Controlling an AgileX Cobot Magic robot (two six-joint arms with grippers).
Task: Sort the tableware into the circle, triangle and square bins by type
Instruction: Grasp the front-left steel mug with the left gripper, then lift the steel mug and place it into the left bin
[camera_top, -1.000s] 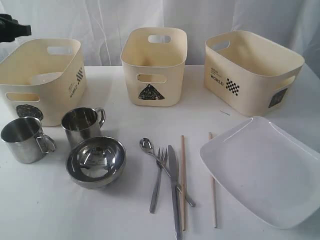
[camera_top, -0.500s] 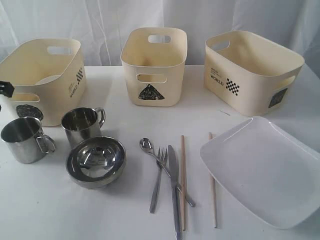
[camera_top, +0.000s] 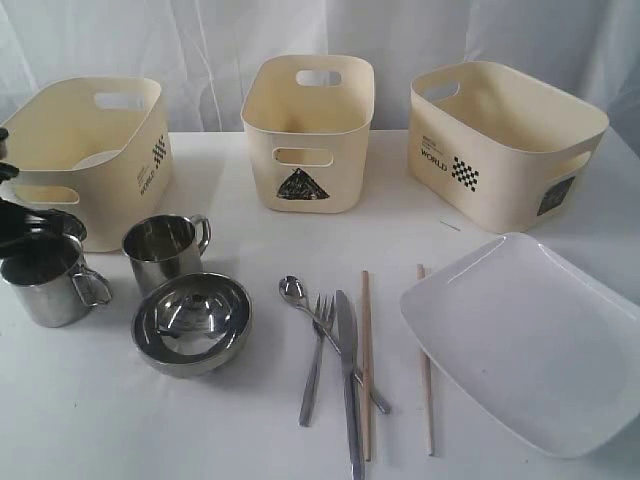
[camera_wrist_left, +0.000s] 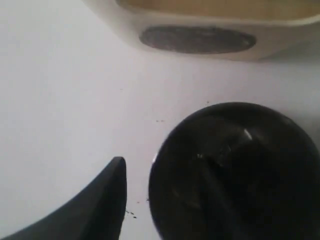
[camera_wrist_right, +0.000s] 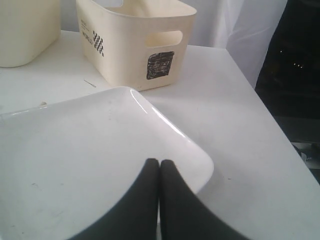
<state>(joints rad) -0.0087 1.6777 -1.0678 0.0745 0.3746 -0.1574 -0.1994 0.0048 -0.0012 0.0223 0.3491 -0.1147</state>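
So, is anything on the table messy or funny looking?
A little. The spoon lies slanted across the fork and knife, and the white plate sits over the middle of one chopstick. Nothing looks spilled or broken.

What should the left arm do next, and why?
Probably lower a little and close on the rim of the left steel mug. The left gripper hangs open right over it, with one finger outside the mug's wall and a gap between them. The circle bin stands just behind.
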